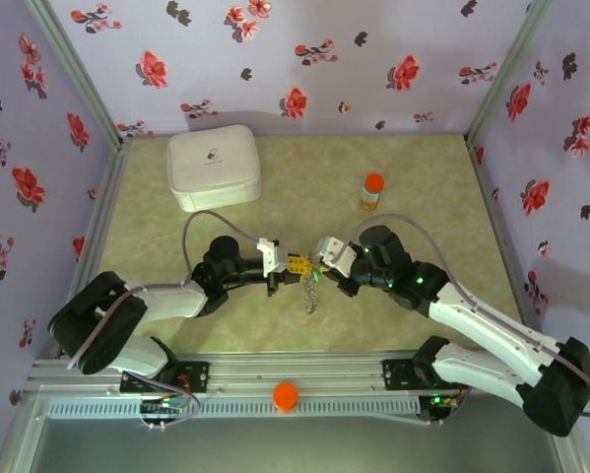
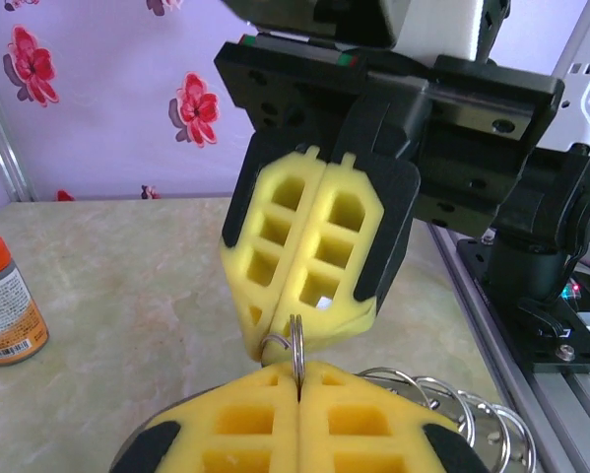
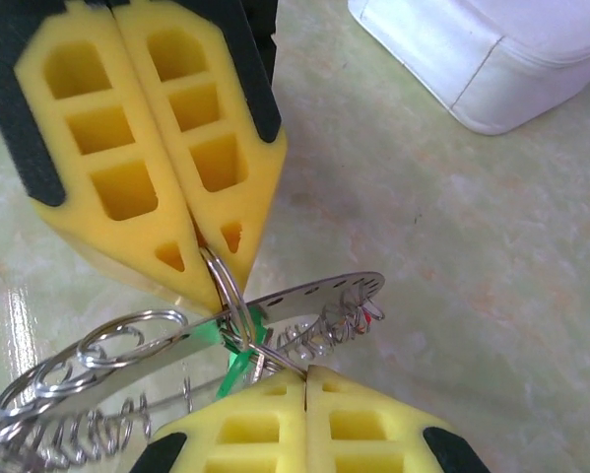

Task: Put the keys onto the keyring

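Purple floral walls enclose a pale green tabletop (image 1: pixel 176 246). Your left gripper (image 3: pixel 212 281) and right gripper (image 3: pixel 305 379) meet tip to tip above it, each with its jaws pressed together. A small split ring (image 2: pixel 296 345) stands between the two sets of tips, pinched in the left jaws. The keyring (image 3: pixel 98 345), a tangle of wire loops, hangs just beside and below the tips, and the right jaws close on its wire. The keys (image 3: pixel 237 363), showing green and red bits, sit among those loops.

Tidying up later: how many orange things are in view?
2: a bottle's orange cap, far on the table, and an orange round piece at the middle of the near rail.
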`<move>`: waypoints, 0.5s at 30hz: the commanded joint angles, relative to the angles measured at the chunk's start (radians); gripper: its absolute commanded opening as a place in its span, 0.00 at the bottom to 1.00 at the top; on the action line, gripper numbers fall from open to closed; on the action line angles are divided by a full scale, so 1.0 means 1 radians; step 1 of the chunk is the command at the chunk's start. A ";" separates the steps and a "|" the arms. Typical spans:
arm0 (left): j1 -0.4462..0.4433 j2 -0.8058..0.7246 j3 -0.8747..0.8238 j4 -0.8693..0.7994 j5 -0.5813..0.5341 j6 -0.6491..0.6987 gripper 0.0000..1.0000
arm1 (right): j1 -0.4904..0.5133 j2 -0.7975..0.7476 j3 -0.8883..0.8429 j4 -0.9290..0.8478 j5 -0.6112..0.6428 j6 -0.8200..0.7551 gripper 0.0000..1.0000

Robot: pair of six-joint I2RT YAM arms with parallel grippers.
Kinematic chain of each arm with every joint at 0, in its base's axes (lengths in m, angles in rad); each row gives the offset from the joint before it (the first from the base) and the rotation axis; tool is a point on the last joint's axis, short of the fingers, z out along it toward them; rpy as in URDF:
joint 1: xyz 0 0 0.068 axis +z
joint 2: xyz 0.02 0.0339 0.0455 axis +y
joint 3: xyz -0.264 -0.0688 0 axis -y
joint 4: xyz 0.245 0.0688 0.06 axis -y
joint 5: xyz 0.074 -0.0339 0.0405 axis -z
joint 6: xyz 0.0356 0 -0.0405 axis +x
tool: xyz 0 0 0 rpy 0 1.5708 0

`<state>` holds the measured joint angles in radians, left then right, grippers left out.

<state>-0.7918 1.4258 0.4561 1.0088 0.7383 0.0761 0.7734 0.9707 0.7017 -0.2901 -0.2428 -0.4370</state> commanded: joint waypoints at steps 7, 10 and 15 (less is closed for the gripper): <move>0.001 -0.035 0.004 0.060 0.041 -0.006 0.00 | -0.011 -0.140 -0.060 0.045 0.016 0.039 0.30; 0.002 -0.028 0.006 0.062 0.042 -0.009 0.00 | -0.015 -0.185 -0.090 0.075 -0.054 0.011 0.32; 0.002 -0.023 0.017 0.064 0.047 -0.012 0.00 | -0.016 -0.123 -0.062 0.114 -0.173 0.019 0.32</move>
<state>-0.7918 1.4120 0.4561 1.0172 0.7616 0.0761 0.7635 0.8211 0.6285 -0.2321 -0.3260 -0.4149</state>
